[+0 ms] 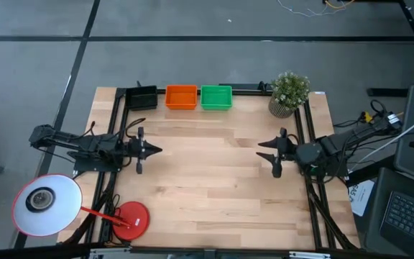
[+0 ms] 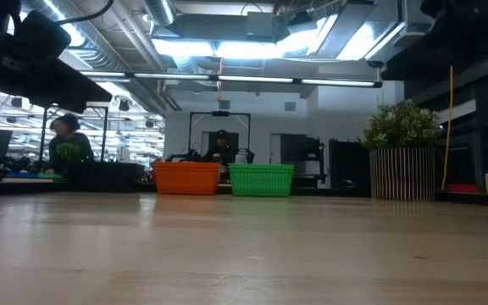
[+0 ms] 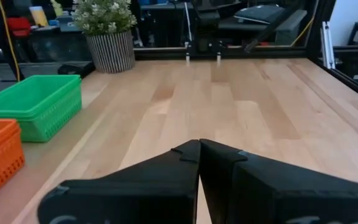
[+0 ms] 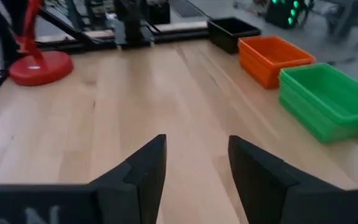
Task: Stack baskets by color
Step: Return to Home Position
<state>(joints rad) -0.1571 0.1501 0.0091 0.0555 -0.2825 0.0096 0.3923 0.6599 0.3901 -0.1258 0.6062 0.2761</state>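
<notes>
Baskets of three colours sit in a row along the far edge of the bench (image 1: 214, 194). The black baskets (image 1: 141, 97) are at the left corner, the orange baskets (image 1: 181, 96) are just beside them, and the green baskets (image 1: 216, 96) are next to the orange. In the wrist views, the green and orange ones each show one rim nested above another. A potted plant (image 1: 290, 92) stands apart to the right of the green pile.

The left arm reaches in from the bench's left side. Its forearm is stretched out level, and the left pincer (image 1: 157, 150) points toward the middle of the bench with its fingers pressed together, holding nothing. The right arm mirrors it from the right side. The right pincer (image 1: 263, 149) points back at the left one, with its fingers spread apart and nothing between them. Both pincers are well apart from the baskets and face each other across bare wood. A red lamp base (image 1: 131, 219) rests near the front left corner.
</notes>
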